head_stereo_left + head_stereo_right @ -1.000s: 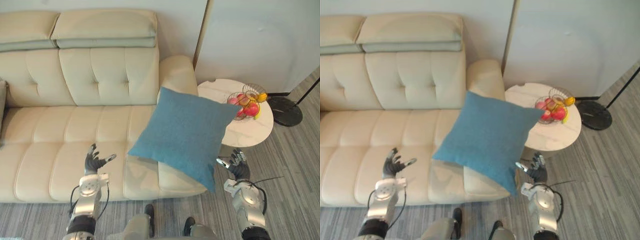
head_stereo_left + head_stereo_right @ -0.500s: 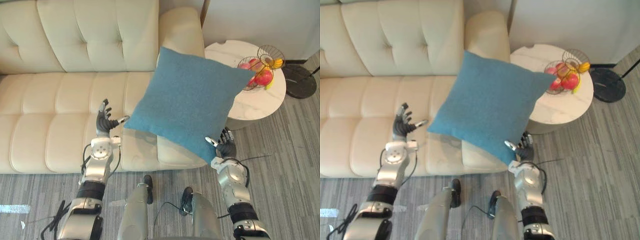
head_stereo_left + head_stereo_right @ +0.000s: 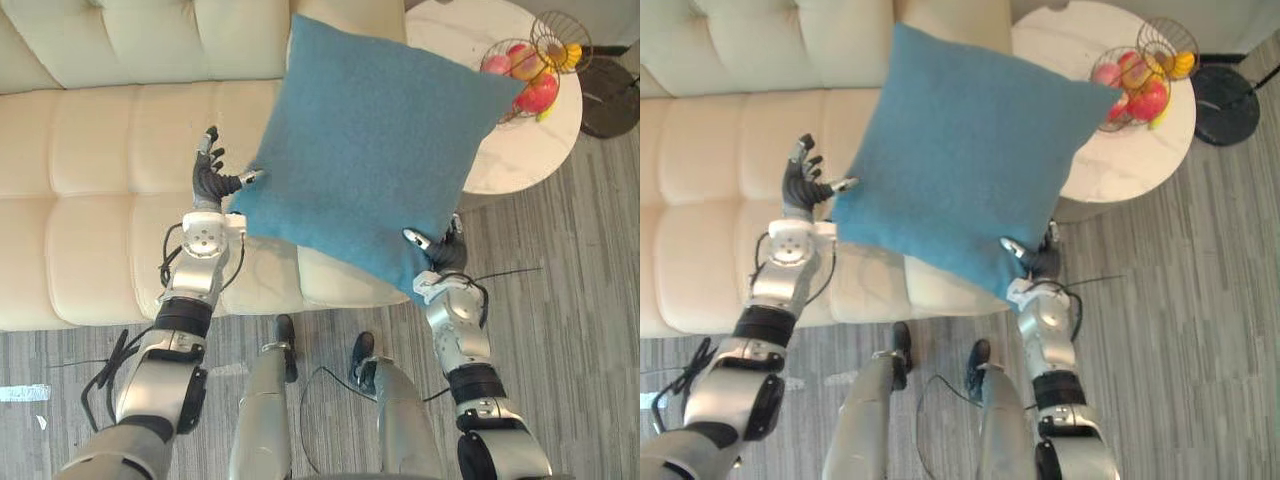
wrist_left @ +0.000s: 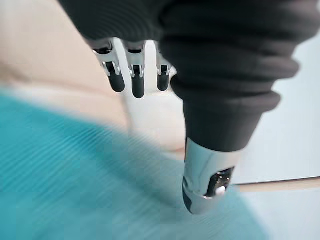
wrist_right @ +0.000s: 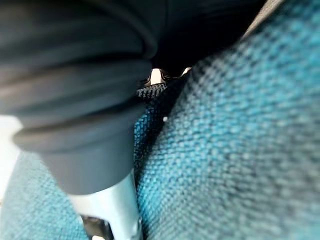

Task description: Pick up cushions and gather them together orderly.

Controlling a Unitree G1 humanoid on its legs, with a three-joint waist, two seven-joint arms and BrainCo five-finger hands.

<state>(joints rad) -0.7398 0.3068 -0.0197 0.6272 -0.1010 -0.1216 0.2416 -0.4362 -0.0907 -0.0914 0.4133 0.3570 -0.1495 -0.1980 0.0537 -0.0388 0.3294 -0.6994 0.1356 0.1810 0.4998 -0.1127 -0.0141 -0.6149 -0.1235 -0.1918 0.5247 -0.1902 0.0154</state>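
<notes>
Cushion (image 3: 375,150) backdrop: cream tufted sofa (image 3: 100,150), running across the head views from the robot's left and ending behind the cushion.
Floor (image 3: 570,320): grey, striped, in front of the sofa and round the table.
Cushion itself: blue-green, square, woven cloth; turned on a corner like a diamond, broad face toward the head camera. Set between the two hands, covering the sofa's right end. Left corner at the left hand, lowest corner at the right hand, right corner overlapping the table's edge in the head views. Cannot tell whether any part rests on the seat.
Side table (image 3: 520,150): round, pale, marbled top, just beside the sofa's right end, partly behind the cushion.
Lamp base (image 3: 612,100): dark, round, flat on the floor, beyond the table on the robot's right.
Left hand (image 3: 207,186): raised over the seat, fingers (image 4: 137,85) straight and spread upward, apart from the thumb; thumb stretched sideways, its tip touching the cushion's left corner. Nothing clasped.
Right hand (image 3: 446,258): at the cushion's lowest corner, off the sofa's front edge. Thumb laid on the front face, fingers up behind the edge, corner between them but not yet pinched; cloth pressed close against the hand in the right wrist view.
Fruit (image 3: 538,92): red and yellow pieces heaped on the table's far side, well apart from both hands.
</notes>
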